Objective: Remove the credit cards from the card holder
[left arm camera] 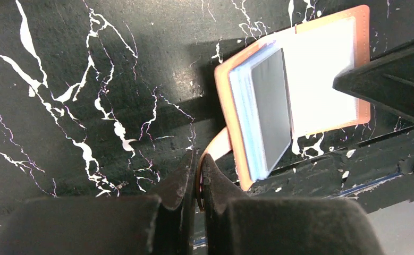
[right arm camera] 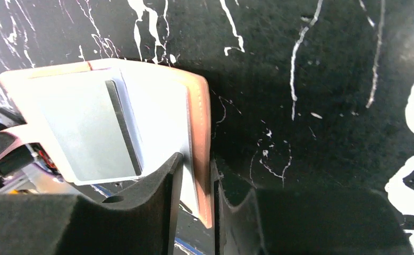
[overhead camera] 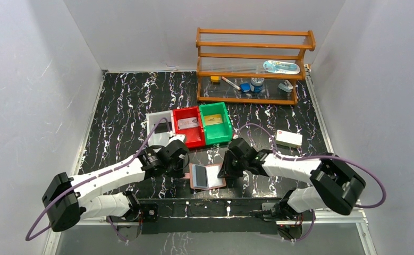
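Left pincer (left arm camera: 198, 162) grips the card holder (left arm camera: 321, 69) by its strap tab (left arm camera: 219, 146); right pincer (right arm camera: 196, 167) straddles its cover edge

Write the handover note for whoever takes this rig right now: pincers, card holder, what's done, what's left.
Left pincer: shut on the strap tab of the card holder.
Right pincer: part open around the card holder's opposite edge.
Card holder: open, between the two pincers.
Done: holder opened and held. A flat card-like item lies in the red bin, another in the green bin.
Left: a dark grey card sits in the strap-side pocket; it needs taking out.
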Controlling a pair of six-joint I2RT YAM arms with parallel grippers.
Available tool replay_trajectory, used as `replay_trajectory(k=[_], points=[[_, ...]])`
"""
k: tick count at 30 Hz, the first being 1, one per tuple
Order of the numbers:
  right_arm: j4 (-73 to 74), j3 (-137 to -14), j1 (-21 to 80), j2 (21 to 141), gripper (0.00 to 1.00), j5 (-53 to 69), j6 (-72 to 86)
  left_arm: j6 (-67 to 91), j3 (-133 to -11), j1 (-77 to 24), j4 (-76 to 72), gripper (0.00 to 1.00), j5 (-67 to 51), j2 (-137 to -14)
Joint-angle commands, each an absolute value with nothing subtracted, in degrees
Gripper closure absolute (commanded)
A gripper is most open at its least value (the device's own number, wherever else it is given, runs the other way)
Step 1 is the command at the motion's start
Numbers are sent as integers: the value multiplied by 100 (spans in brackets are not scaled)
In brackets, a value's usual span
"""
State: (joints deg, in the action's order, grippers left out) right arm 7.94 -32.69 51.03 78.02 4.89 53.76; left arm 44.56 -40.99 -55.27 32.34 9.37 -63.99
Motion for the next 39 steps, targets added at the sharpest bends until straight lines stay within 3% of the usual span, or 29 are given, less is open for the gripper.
replay_trajectory(k=[1,9,14,24,32,39], points=[[282,-2626,5124,7394,63,494,6356,4252,-4138,-5550,3364,100,1193,-6526],[1169,-3297,5122,6974,51,22,5818,4393,-4200,-5540,3436,100,1261,-7010],[938,-3844,5106,6971,50,1029,5363,4233,-4211,-5541,3362,100,1218,-6803],[1459,-4640,5106,6953,50,823,5213,3921,-4341,-5538,3311,100,1115,-6564],[447,-4639,5156,7288,52,1948,5299,3934,-4373,-5547,3262,100,1039,-6523],[360,-4734,5361,7842,54,2065,5209,3980,-4388,-5544,3265,100,1002,-6430]])
